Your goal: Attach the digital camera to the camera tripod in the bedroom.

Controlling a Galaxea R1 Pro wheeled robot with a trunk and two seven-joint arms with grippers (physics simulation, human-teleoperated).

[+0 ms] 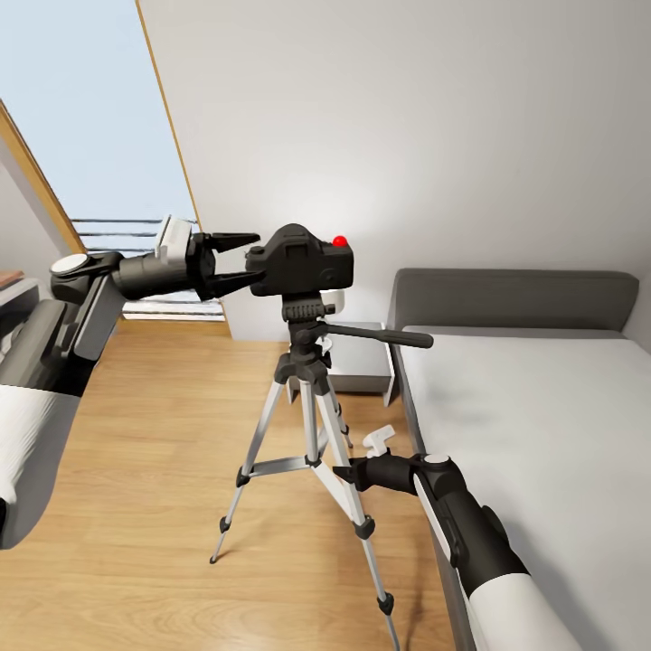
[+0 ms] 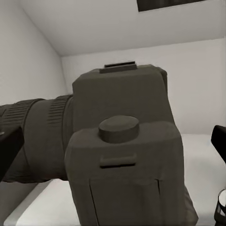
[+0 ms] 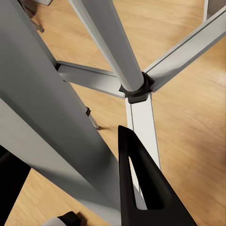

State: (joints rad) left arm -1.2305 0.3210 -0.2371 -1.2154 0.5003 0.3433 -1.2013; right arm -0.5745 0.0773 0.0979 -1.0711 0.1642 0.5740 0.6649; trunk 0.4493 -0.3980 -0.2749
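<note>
The left gripper [image 1: 237, 260] has its two black fingers spread apart, one above the other, their tips reaching the left edge of the digital camera [image 1: 301, 260]. Whether the tips press on the body or merely flank it I cannot tell from the head view. In the left wrist view the camera [image 2: 125, 155] sits right in front of the fingers, its humped top and ribbed lens barrel turned sideways, with one dark fingertip [image 2: 9, 150] at one edge of the picture and the other at the opposite edge, both clear of the body's middle. The left arm is raised and stretched out level, its forearm horizontal and pointing across toward the camera.

Just ahead of that gripper, the camera sits on the dark pan head of the camera tripod [image 1: 307, 389], red button [image 1: 340, 241] on top, long handle running out away from the gripper toward the bed [image 1: 542, 398].

The right gripper [image 1: 348, 472] is low, its arm reaching forward and down with the wrist bent inward. Its fingers straddle one silver leg of the tripod near the brace hub. In the right wrist view the leg [image 3: 52, 127] passes between the two black fingers [image 3: 141, 188]; they look open around it, not clamping the leg.

The tripod stands on the light wood floor [image 1: 145, 452] beside the bed.
</note>
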